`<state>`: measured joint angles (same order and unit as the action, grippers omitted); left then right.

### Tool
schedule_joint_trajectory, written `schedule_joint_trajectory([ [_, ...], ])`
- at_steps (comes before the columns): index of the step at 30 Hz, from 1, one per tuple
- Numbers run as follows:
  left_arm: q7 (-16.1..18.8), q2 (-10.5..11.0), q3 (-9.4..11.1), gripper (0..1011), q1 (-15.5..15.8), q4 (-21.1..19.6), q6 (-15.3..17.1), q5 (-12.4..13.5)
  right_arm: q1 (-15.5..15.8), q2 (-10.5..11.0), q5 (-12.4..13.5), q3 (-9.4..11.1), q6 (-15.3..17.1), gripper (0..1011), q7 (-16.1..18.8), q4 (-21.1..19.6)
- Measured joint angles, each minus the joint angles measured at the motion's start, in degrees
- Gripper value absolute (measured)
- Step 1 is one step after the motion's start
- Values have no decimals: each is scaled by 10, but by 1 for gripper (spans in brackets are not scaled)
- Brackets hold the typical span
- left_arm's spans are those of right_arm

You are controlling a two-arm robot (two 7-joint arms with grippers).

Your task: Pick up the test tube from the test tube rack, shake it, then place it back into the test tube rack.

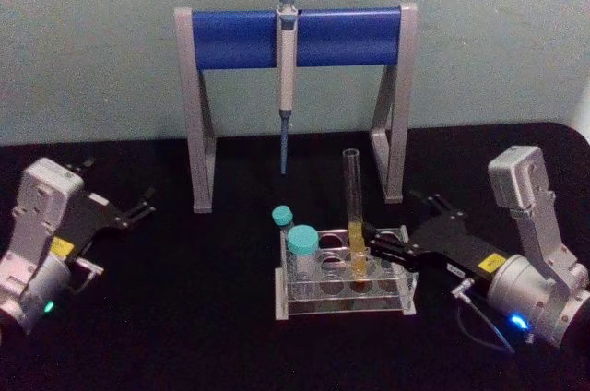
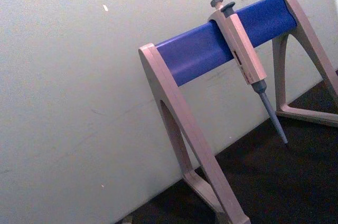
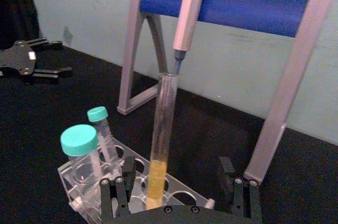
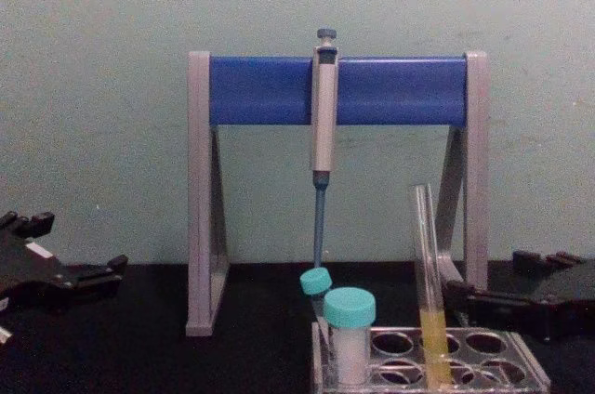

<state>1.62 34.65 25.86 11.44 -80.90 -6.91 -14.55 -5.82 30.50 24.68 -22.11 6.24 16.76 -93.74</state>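
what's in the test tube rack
The test tube, leaning, with yellow-orange liquid, and two teal-capped vials at the rack's left end; other holes look empty. The open right gripper flanks the tube. Left gripper idles far left. Holes beneath the vials are covered.

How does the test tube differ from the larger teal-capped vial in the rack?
The test tube is tall and thin; the larger vial is short and wider. The test tube is uncapped; the vial has a teal cap. The test tube holds yellow-orange liquid; the vial shows none. The right gripper, fingers open, is beside the test tube. Both stand in the test tube rack. The left gripper is parked far left.
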Motion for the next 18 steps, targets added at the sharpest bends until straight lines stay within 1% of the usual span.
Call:
schedule_joint_trajectory([
  [8,0,0,0,1010,0,0,0,0,-25,-17,-6,-6,21,1000,25,21],
  [18,0,0,0,1010,0,0,0,0,-59,-40,-19,-12,29,1000,52,56],
])
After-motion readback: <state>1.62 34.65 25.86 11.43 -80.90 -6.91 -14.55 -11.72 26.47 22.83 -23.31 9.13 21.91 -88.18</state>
